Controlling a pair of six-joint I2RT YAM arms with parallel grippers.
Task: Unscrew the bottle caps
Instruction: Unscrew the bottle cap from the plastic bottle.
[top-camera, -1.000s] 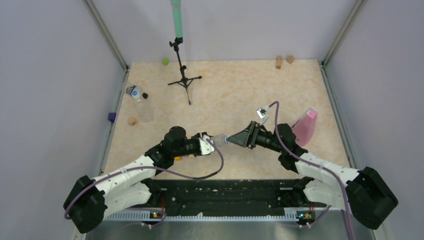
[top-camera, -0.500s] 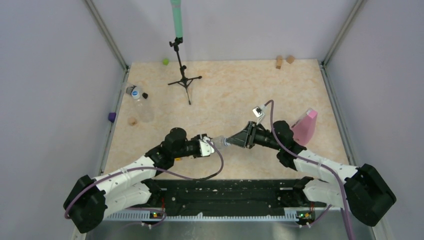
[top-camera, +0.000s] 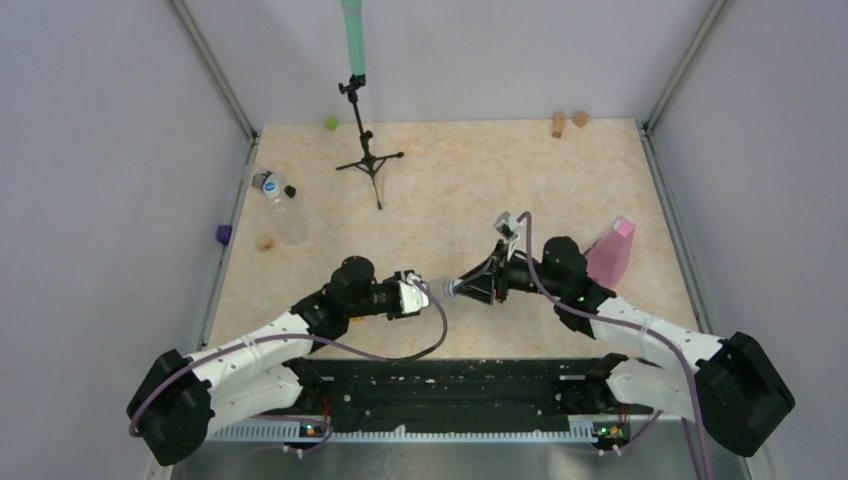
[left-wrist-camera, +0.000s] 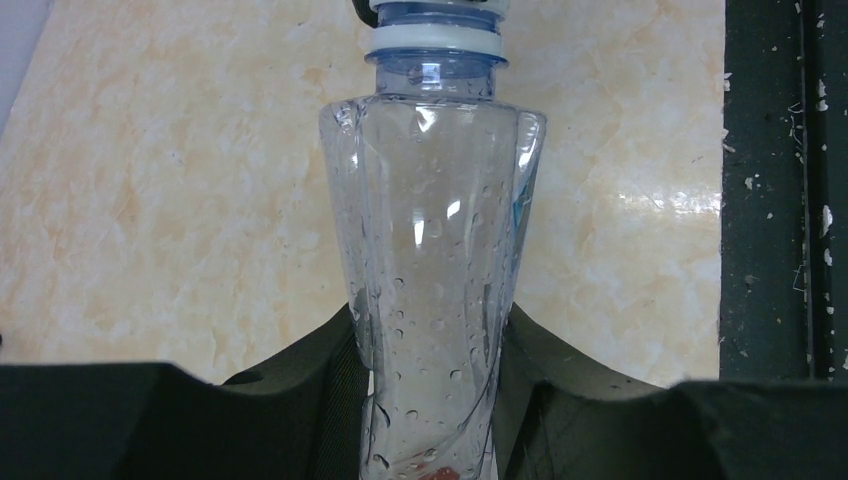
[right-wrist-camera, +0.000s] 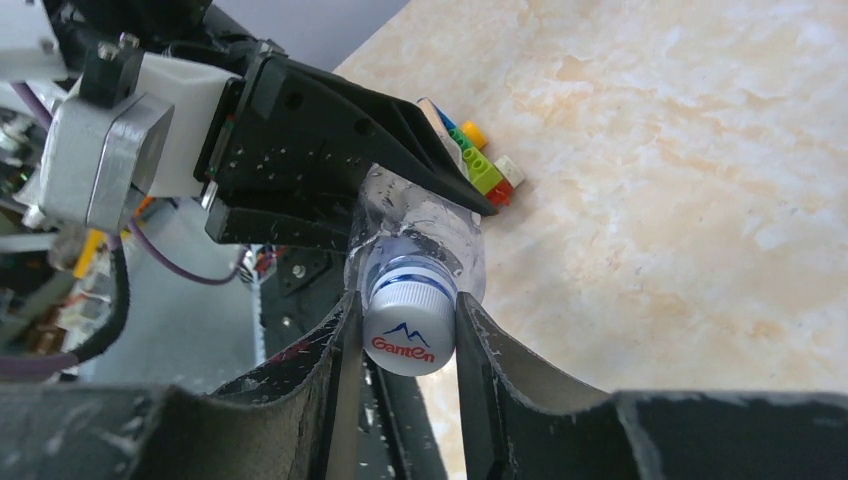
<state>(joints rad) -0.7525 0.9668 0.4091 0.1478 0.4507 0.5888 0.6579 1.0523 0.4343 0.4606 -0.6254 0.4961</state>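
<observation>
Pinches the white cap (right-wrist-camera: 405, 338) in the right gripper (right-wrist-camera: 406, 305), with fingers (right-wrist-camera: 335, 365) pressed against the ribbed skirt on either side and the printed top facing the wrist camera. Clamps the bottle (left-wrist-camera: 430, 220) further down its body in the left gripper (left-wrist-camera: 428, 385), squeezing the clear wall into a narrow waist. Holds it lying roughly level between the two arms, near the front of the table (top-camera: 450, 180) and apparently lifted off it.

Looks almost empty, with only droplets on the wall, so probably light. Thin and soft, judging by that dent: likely to give under a squeeze and to twist along with the cap rather than resist. Possibly slick as well, being wet plastic. Better held near the shoulder or the neck ring (left-wrist-camera: 433, 40), likely the stiffest part. Needs a square pinch on the short ribbed skirt, or risks slipping off.

Leaves a second bottle (top-camera: 287, 220) standing at the far left edge, well apart. Passes over toy bricks (right-wrist-camera: 478, 160) beneath the left gripper and a pink wedge (top-camera: 612, 252) beside the right arm.
</observation>
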